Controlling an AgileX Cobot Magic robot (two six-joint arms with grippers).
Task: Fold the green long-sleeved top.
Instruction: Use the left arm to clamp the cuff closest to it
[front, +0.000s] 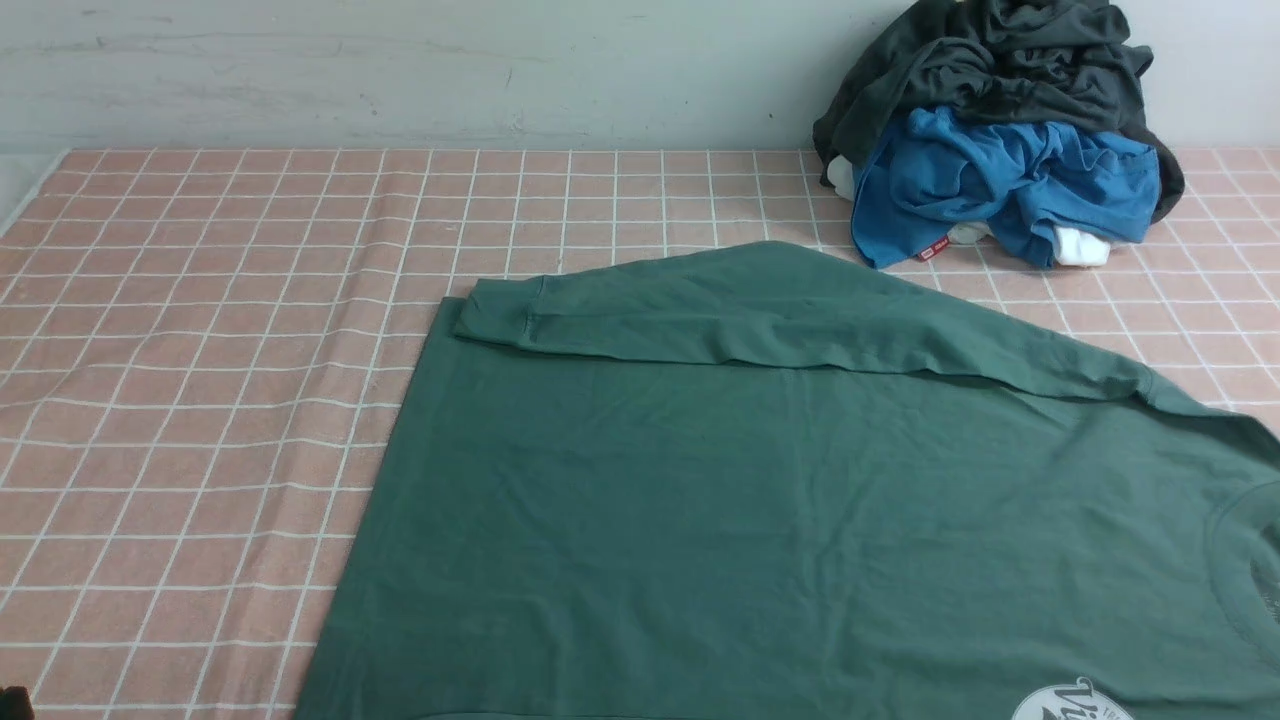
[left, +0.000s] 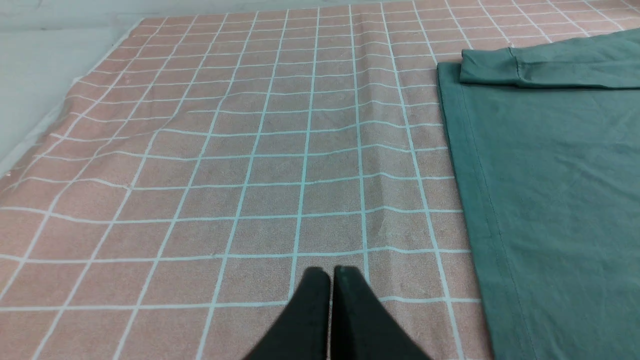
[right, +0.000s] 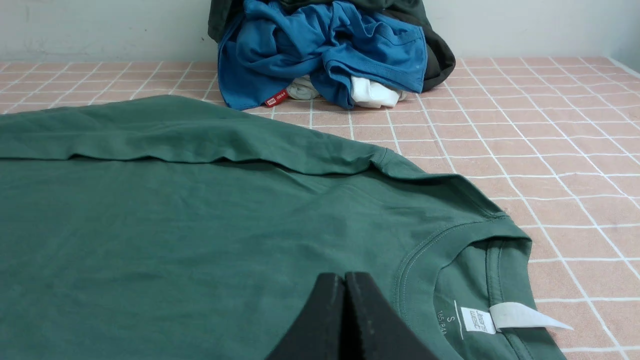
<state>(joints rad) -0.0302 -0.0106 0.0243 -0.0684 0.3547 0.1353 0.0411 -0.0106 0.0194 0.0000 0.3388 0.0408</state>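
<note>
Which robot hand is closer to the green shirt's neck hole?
Right. The right gripper is over the green top, beside its collar; the left gripper is over the checked cloth, past the hem.

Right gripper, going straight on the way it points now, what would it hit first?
Either the green long-sleeved top or the blue garment in the clothes pile: the right gripper, jaws shut, points across the green top's body past the folded sleeve. Height is unclear; clearing the cloth, it would reach the blue garment.

Laundry-folding station (checked tablecloth (front: 200, 400), clothes pile (front: 1000, 170))
</note>
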